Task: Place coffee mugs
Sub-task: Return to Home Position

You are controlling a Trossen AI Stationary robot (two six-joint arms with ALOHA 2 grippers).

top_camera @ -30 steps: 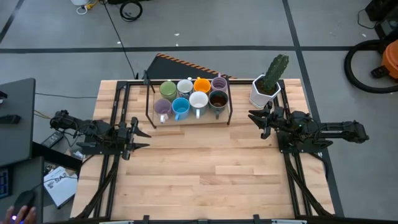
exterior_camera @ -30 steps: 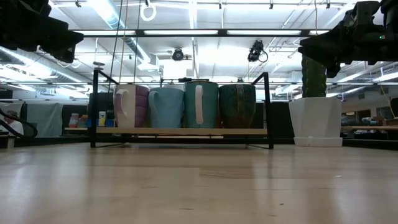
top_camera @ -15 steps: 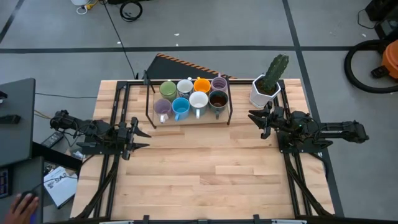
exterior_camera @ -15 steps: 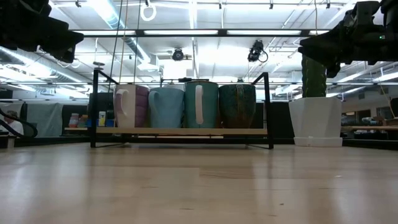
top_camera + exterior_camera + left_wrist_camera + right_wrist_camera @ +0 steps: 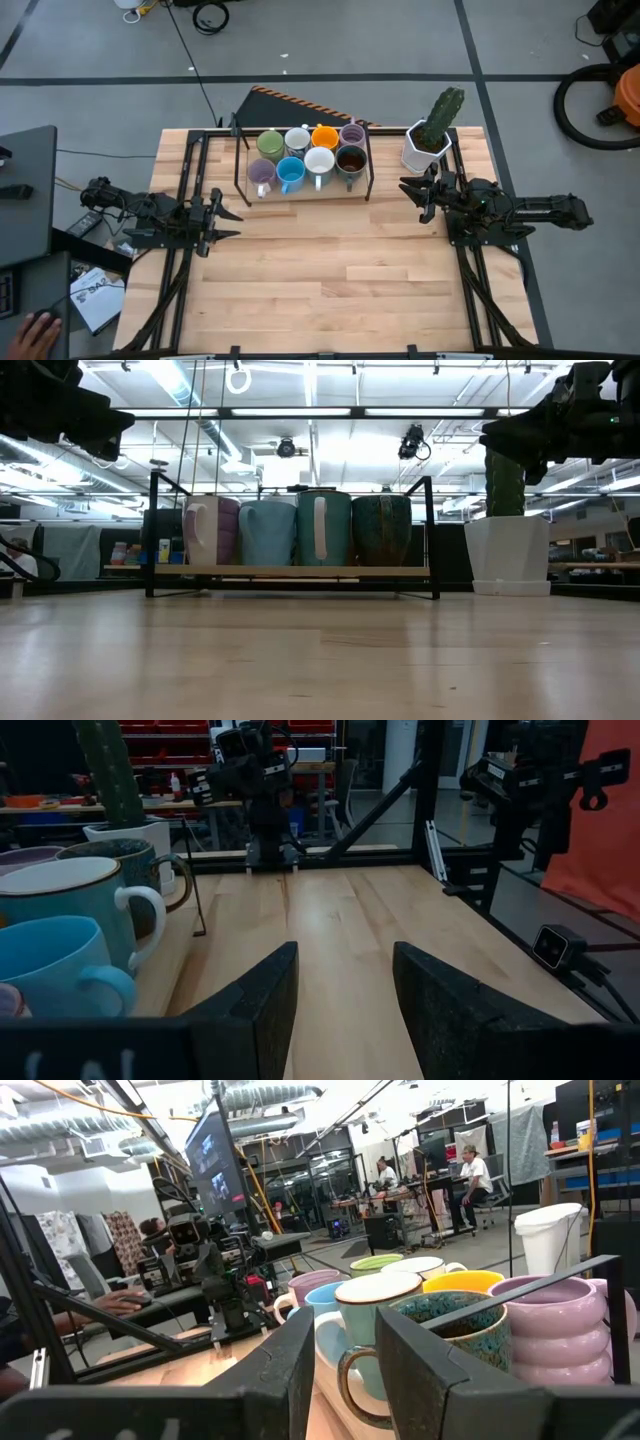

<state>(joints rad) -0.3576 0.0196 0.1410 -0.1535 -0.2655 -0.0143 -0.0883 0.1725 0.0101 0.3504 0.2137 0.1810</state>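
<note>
I'm looking at a wooden bench (image 5: 350,280), with the left arm lying along its left edge and the right arm along its right edge, both well clear of the middle. A black wire rack (image 5: 290,571) stands against the far edge, about midway. Just beside it, toward the far right corner, is a white cactus pot (image 5: 425,148).

All eight coffee mugs (image 5: 320,162) sit in the rack in two rows of four. The front row is lavender (image 5: 262,172), blue (image 5: 290,173), white and dark brown (image 5: 351,160).

The left gripper (image 5: 232,224) and right gripper (image 5: 408,197) both hover with fingers apart, holding nothing.

To me the placing looks finished and the arms are parking. What remains, I'd judge, is only to settle them at rest without brushing the rack.
</note>
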